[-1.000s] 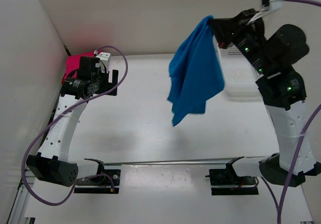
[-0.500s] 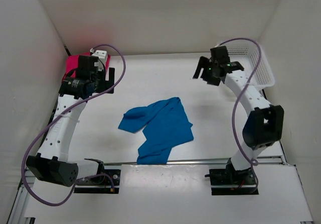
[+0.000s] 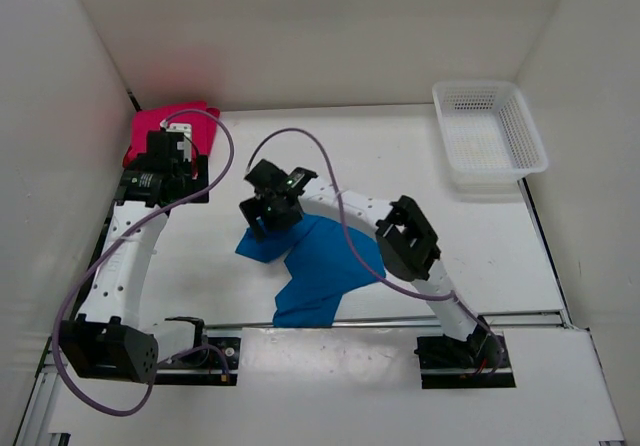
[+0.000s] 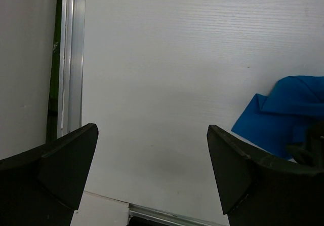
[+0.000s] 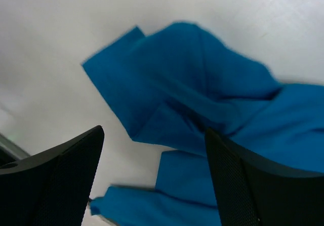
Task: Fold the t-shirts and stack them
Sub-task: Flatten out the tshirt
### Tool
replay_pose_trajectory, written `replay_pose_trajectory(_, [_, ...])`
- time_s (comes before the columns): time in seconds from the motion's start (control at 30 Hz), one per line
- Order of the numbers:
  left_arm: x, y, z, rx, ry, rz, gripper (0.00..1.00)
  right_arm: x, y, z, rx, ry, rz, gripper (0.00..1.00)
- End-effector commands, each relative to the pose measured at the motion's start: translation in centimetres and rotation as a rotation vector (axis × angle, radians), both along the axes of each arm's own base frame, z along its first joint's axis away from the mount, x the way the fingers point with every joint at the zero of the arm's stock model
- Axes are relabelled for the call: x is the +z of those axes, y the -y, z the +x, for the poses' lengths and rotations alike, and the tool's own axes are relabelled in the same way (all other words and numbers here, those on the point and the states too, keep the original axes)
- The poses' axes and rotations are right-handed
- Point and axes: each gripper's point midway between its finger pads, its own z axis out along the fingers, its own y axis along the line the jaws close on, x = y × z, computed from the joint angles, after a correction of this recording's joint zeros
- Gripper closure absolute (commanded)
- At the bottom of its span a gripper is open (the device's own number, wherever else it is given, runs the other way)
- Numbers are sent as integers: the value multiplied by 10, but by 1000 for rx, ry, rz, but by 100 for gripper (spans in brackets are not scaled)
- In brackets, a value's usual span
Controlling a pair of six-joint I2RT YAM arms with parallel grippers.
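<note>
- Blue t-shirt [image 3: 330, 266] lies crumpled and unfolded on the white worktop [image 3: 400, 156], near the middle and towards the near edge. One lobe reaches left and another runs down to the metal rail [image 3: 350, 321] along that edge.
- From the right wrist, the same cloth [image 5: 202, 84] shows deep folds and a pointed corner sticking out over bare worktop.
- Pink t-shirt [image 3: 160, 126] lies in the far left corner against the side wall, well apart from the blue one. Its near part is hidden behind the left arm.
- Right pincer [image 3: 268, 224] is above the far left lobe of the blue t-shirt. Its jaws stand wide apart and have hold of nothing [image 5: 154, 132]. Whether the fingertips touch the cloth cannot be told.
- Left pincer [image 3: 168, 191] is just near of the pink t-shirt, over bare worktop. Its jaws are spread fully and are empty [image 4: 152, 129].
- From the left wrist, an edge of the blue t-shirt [image 4: 283, 114] shows off to the right, clear of the fingers [image 4: 238, 170].
- White mesh basket [image 3: 535, 151] sits in the far right corner, well away from both t-shirts.
</note>
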Motion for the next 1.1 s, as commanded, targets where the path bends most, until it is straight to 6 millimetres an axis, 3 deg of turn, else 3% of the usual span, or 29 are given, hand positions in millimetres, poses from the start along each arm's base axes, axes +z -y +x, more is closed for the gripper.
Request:
replay_pose_trajectory(0.0, [12,-6,-4,21,55,9,0,-18,7,1,8,-26,-66,16])
replay_pose_trajectory(0.2, [18,-7,-2,24,73,1,0,-76,-3,-32,63,-94,-184,17])
replay_pose_trajectory(0.27, [16,-7,-1,24,64,1,0,-98,-1,-47,105,-109,-249,38])
replay_pose_trajectory(0.33, [16,-7,-1,24,64,1,0,-102,0,-55,119,-131,-266,63])
replay_pose_trajectory(0.37, [16,-7,-1,24,64,1,0,-106,0,-58,126,-149,-266,87])
replay_pose_trajectory(0.4, [19,-7,0,24,73,1,0,-95,-7,-60,136,-156,-232,100])
replay_pose_trajectory(0.43, [17,-9,1,33,64,2,0,-82,-11,-55,134,-151,-198,100])
replay_pose_trajectory(0.53, [21,-14,1,55,75,23,0,-4,-38,-29,125,-72,40,100])
replay_pose_trajectory(0.57, [28,-20,3,77,96,32,0,52,-45,-7,96,-8,181,100])
replay_pose_trajectory(0.63, [40,-31,2,122,123,63,0,117,-47,1,70,-33,368,100])
replay_pose_trajectory(0.67, [43,-36,2,141,132,70,0,164,-28,12,43,-7,463,100])
replay_pose_trajectory(0.7, [44,-38,1,149,132,77,0,193,-24,16,28,4,546,100])
replay_pose_trajectory(0.73, [50,-41,3,161,153,76,0,238,0,19,22,60,619,100])
replay_pose_trajectory(0.8, [56,-44,5,171,176,75,0,248,27,16,-7,72,621,100])
replay_pose_trajectory(0.83, [57,-44,5,171,176,75,0,278,54,13,-23,115,664,100])
replay_pose_trajectory(0.87, [61,-44,6,172,188,73,0,265,68,6,-22,88,640,100])
replay_pose_trajectory(0.9, [58,-42,9,161,177,65,0,287,96,3,-50,135,672,100])
replay_pose_trajectory(0.93, [58,-42,9,161,177,65,0,289,111,1,-71,145,673,100])
replay_pose_trajectory(0.97, [54,-40,11,152,168,57,0,268,125,-3,-95,112,642,100])
replay_pose_trajectory(1.0, [58,-38,13,142,178,47,0,283,155,-6,-139,156,663,100])
replay_pose_trajectory(1.03, [58,-38,13,142,178,47,0,279,173,-3,-194,177,645,100])
replay_pose_trajectory(1.07, [57,-29,15,111,178,35,0,253,192,-2,-256,152,597,100])
